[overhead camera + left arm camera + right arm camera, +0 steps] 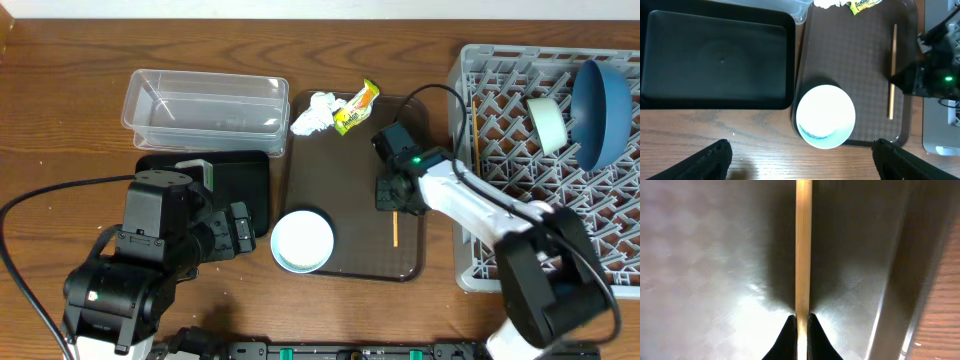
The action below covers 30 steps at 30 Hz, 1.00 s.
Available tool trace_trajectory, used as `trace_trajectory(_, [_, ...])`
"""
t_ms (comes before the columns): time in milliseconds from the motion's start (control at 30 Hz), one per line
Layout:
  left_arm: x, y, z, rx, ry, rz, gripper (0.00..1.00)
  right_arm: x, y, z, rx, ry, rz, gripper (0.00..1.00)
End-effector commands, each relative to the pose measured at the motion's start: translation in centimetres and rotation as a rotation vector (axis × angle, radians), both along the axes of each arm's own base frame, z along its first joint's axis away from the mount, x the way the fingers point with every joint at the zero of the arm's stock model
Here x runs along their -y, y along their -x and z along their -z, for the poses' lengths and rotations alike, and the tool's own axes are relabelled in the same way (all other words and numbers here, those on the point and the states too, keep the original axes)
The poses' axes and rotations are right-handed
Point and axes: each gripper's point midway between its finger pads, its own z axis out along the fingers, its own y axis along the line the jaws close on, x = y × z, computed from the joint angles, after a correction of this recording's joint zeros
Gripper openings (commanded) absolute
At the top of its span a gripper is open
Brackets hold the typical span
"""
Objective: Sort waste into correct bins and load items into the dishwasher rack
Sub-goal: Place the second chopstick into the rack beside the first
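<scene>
**A:** Where does your right gripper (pixel 802 336) stand?

**B:** Low over the right side of the brown tray (pixel 345 170). Its two fingers are pinched onto the wooden chopstick (pixel 892 75), which lies flat on the tray, running near to far.

**A:** And your left gripper (pixel 243 231)?

**B:** Its fingers are wide apart and hold nothing. It hovers just near the black tub (pixel 715 60), left of the white bowl (pixel 302 241) at the tray's near left corner.

**A:** The waste?

**B:** The tissue (pixel 313 113) and snack wrapper (pixel 356 106) sit at the tray's far edge, beside the clear tub (pixel 205 100). The blue bowl (pixel 603 110) and mint bowl (pixel 546 122) stand in the grey rack (pixel 500 260) on your right.
</scene>
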Motion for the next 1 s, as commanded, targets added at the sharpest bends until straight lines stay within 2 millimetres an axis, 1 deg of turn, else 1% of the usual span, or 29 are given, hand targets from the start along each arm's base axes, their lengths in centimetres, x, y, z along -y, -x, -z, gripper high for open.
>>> trace_trajectory(0, [-0.1,-0.1,-0.6,0.016,-0.003,-0.006,0.92,0.4,-2.1,-6.4,0.192,-0.035,-0.082,0.01])
trace_trajectory(67, [-0.1,-0.1,-0.6,0.016,-0.003,-0.006,0.92,1.8,-3.0,-9.6,0.291,-0.019,-0.076,0.01])
trace_trajectory(133, [-0.1,-0.1,-0.6,0.016,-0.003,-0.006,0.92,4.1,-3.7,-12.6,0.387,0.006,-0.048,0.01])
trace_trajectory(200, [-0.1,-0.1,-0.6,0.016,-0.003,-0.006,0.92,7.2,-4.4,-15.6,0.481,0.055,-0.009,0.01])
trace_trajectory(267, [-0.1,-0.1,-0.6,0.016,-0.003,-0.006,0.92,10.0,-4.8,-17.3,0.534,0.09,0.012,0.01])
trace_trajectory(333, [-0.1,-0.1,-0.6,0.016,-0.003,-0.006,0.92,12.1,-5.0,-17.9,0.545,0.099,0.027,0.01])
trace_trajectory(367, [-0.1,-0.1,-0.6,0.016,-0.003,-0.006,0.92,12.7,-5.1,-17.9,0.54,0.084,0.034,0.01])
trace_trajectory(433, [-0.1,-0.1,-0.6,0.016,-0.003,-0.006,0.92,13.8,-5.4,-17.2,0.517,0.052,0.046,0.01])
trace_trajectory(500, [-0.1,-0.1,-0.6,0.016,-0.003,-0.006,0.92,15.3,-5.9,-16.2,0.493,0.065,0.076,0.01])
trace_trajectory(567, [-0.1,-0.1,-0.6,0.016,-0.003,-0.006,0.92,16.0,-6.7,-15.2,0.48,0.08,0.055,0.01])
trace_trajectory(600, [-0.1,-0.1,-0.6,0.016,-0.003,-0.006,0.92,15.8,-7.1,-14.5,0.47,0.071,0.024,0.01])
trace_trajectory(700, [-0.1,-0.1,-0.6,0.016,-0.003,-0.006,0.92,14.4,-7.8,-12.8,0.442,0.025,-0.051,0.01])
trace_trajectory(767, [-0.1,-0.1,-0.6,0.016,-0.003,-0.006,0.92,14.7,-7.9,-12.1,0.425,0.057,-0.045,0.01])
trace_trajectory(800, [-0.1,-0.1,-0.6,0.016,-0.003,-0.006,0.92,14.6,-7.9,-12.0,0.424,0.061,-0.046,0.07])
trace_trajectory(833, [-0.1,-0.1,-0.6,0.016,-0.003,-0.006,0.92,14.4,-7.9,-12.1,0.426,0.056,-0.052,0.18])
trace_trajectory(867, [-0.1,-0.1,-0.6,0.016,-0.003,-0.006,0.92,13.9,-7.8,-12.4,0.432,0.039,-0.063,0.36])
trace_trajectory(900, [-0.1,-0.1,-0.6,0.016,-0.003,-0.006,0.92,13.3,-7.7,-12.9,0.444,0.018,-0.077,0.47])
trace_trajectory(933, [-0.1,-0.1,-0.6,0.016,-0.003,-0.006,0.92,12.6,-7.6,-13.7,0.461,-0.011,-0.075,0.52])
trace_trajectory(967, [-0.1,-0.1,-0.6,0.016,-0.003,-0.006,0.92,12.0,-7.5,-14.5,0.48,-0.045,-0.07,0.54])
